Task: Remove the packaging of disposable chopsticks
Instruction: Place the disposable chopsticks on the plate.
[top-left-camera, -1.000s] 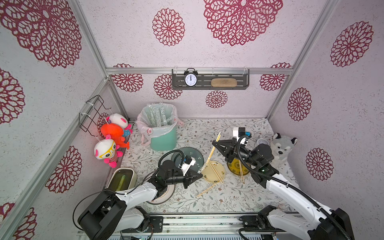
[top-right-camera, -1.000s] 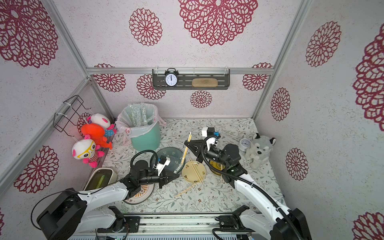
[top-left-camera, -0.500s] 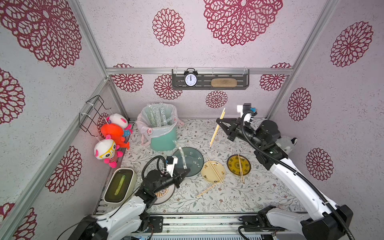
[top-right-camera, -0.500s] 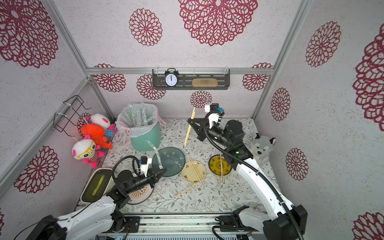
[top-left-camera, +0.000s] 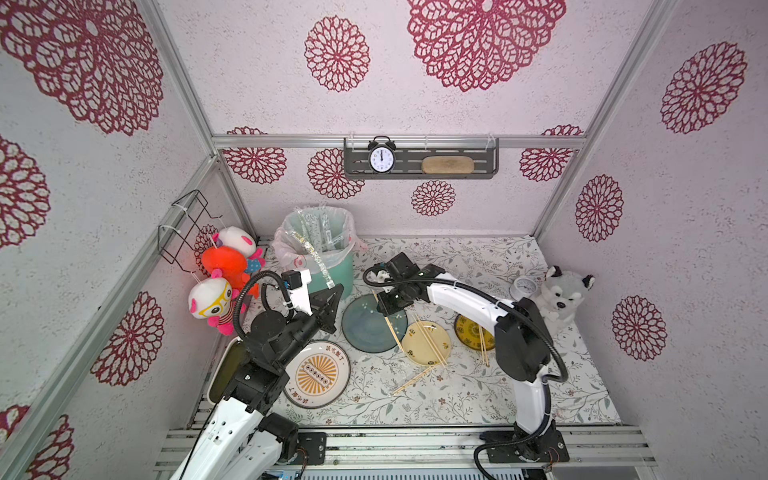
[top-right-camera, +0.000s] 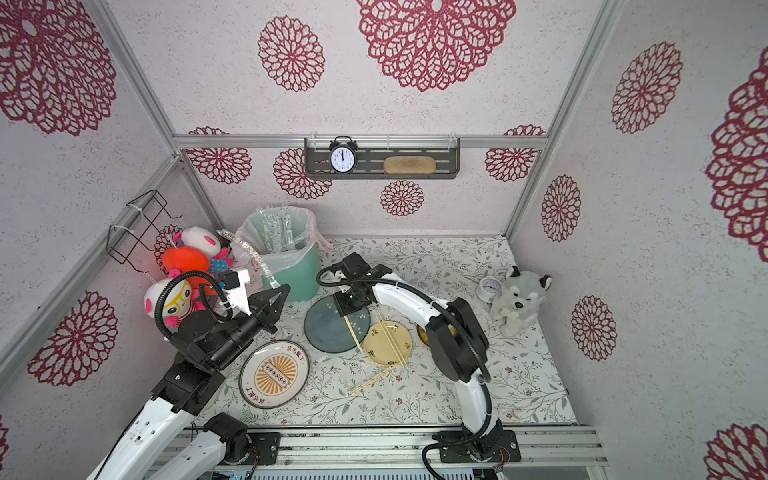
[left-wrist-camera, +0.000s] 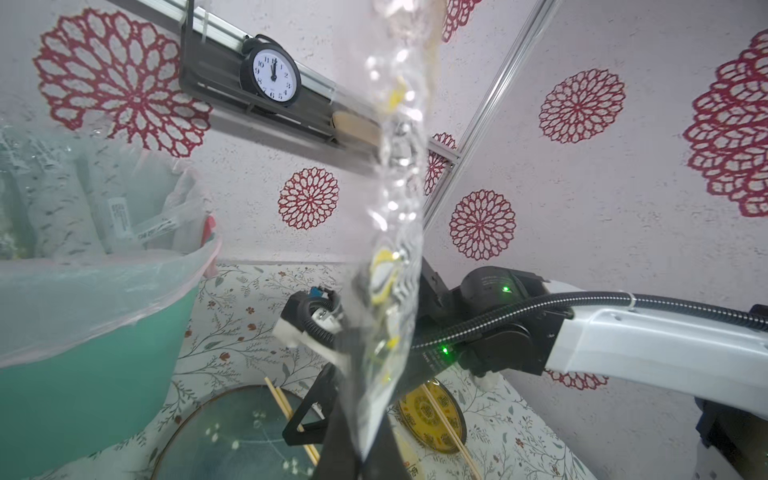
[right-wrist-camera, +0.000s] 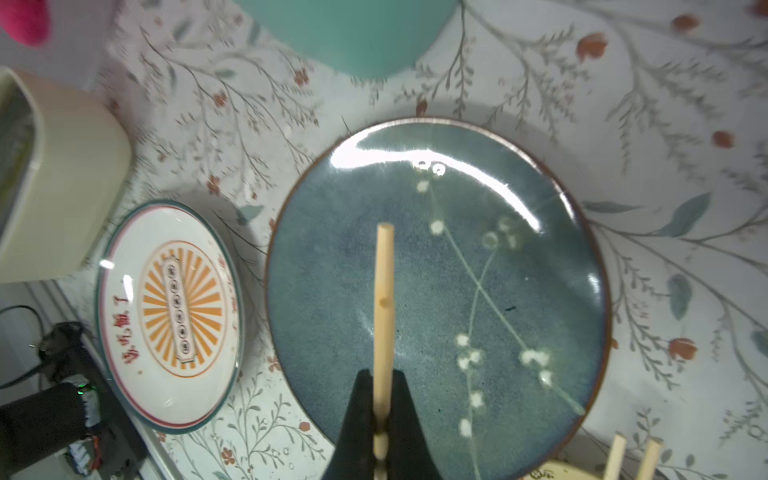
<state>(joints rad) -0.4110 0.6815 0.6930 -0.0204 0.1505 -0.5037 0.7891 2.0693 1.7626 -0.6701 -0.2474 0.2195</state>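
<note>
Two items, parted: sleeve and sticks.
Sleeve: left gripper (top-left-camera: 337, 291) pinched shut on packaging (left-wrist-camera: 395, 232), apparently emptied; featherlight, limp, slippery film, best taken by one end; beside bin (top-left-camera: 343, 268) at 11 o'clock on the table (top-left-camera: 478, 395). Sticks: right gripper (right-wrist-camera: 382, 419) clamped near one end of disposable chopsticks (right-wrist-camera: 384, 291), judged stiff, light, snappable; over blue plate (right-wrist-camera: 540, 299), mid-table.

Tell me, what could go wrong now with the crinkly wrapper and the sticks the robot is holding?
The left gripper pinches only one end of the clear sleeve, beside the green bin. Let go there, the floppy sleeve might land outside. The right gripper holds the chopsticks near one end above the dark plate. Dropped, they could roll off, like the pair lying on the table.
</note>
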